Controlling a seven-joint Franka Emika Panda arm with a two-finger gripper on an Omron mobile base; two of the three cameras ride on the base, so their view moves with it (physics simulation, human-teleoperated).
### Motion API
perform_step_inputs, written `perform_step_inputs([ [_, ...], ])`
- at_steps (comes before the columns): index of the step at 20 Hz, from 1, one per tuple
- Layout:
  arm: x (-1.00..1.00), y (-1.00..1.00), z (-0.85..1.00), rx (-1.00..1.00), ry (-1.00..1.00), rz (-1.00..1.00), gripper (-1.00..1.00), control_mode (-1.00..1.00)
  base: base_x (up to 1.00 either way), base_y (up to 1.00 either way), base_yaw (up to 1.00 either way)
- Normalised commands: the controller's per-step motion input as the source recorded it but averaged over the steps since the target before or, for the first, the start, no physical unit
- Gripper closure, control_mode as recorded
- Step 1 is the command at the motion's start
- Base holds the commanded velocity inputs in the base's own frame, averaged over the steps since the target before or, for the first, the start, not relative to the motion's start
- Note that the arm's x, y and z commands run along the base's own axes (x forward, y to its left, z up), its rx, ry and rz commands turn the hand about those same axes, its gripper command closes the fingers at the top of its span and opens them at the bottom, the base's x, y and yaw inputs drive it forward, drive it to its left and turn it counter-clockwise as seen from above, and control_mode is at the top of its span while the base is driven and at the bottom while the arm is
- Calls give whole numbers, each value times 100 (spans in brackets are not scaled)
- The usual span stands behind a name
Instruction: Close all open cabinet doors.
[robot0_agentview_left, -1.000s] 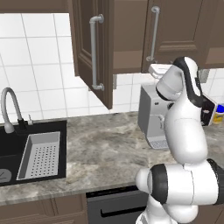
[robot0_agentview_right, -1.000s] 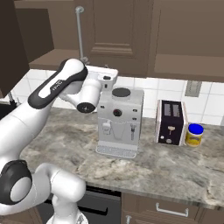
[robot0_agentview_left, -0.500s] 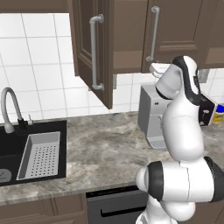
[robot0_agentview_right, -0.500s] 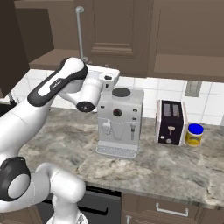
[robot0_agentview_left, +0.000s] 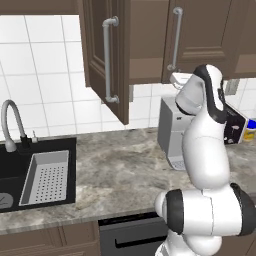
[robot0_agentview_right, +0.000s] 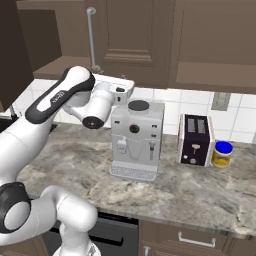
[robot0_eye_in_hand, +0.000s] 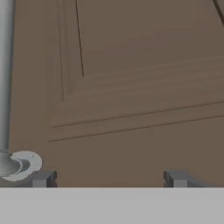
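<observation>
I've got the gripper (robot0_eye_in_hand: 107, 179) right up against the face of a cabinet door (robot0_eye_in_hand: 140, 87). In the hand view the two finger tips (robot0_eye_in_hand: 43, 178) sit well apart at the bottom edge, so the jaws are spread wide with nothing between them. The door's recessed panel molding runs across the view just above the tips. The silver bar handle (robot0_eye_in_hand: 6, 87) runs up the left edge of that view, and its round foot sits just beside the left tip; whether they touch I can't tell.

From the left base view the hand (robot0_agentview_left: 181, 80) is raised above the coffee machine (robot0_agentview_left: 172, 132), at the lower edge of the closed door (robot0_agentview_left: 200, 35) and just under the bottom end of its handle (robot0_agentview_left: 175, 37). The open door (robot0_agentview_left: 106, 55) hangs swung out, well off to the hand's left in that view, its own handle (robot0_agentview_left: 107, 60) facing the camera.

In the right base view the hand (robot0_agentview_right: 117, 87) is beside the bottom of the handle (robot0_agentview_right: 91, 37), on the closed door (robot0_agentview_right: 130, 35), with the coffee machine (robot0_agentview_right: 136, 137) directly below it. A toaster (robot0_agentview_right: 195, 140) and a yellow jar with a blue lid (robot0_agentview_right: 222, 154) stand on the counter (robot0_agentview_right: 200, 195) further out from the hand, past the coffee machine. The sink (robot0_agentview_left: 35, 172) and faucet (robot0_agentview_left: 12, 125) are far on the other side, beyond the open door.
</observation>
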Motion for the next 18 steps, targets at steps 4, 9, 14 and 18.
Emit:
perform_step_inputs([
  [4, -42, 0, 0, -1, 1, -6, -100, -100, 0, 0, 0],
  [9, -58, 0, 9, 0, 2, -7, -100, -100, 0, 0, 0],
  [14, -46, 0, 22, 0, 9, -8, -100, -100, 0, 0, 0],
  [18, -50, 0, 26, 0, 13, -10, -100, -100, 0, 0, 0],
])
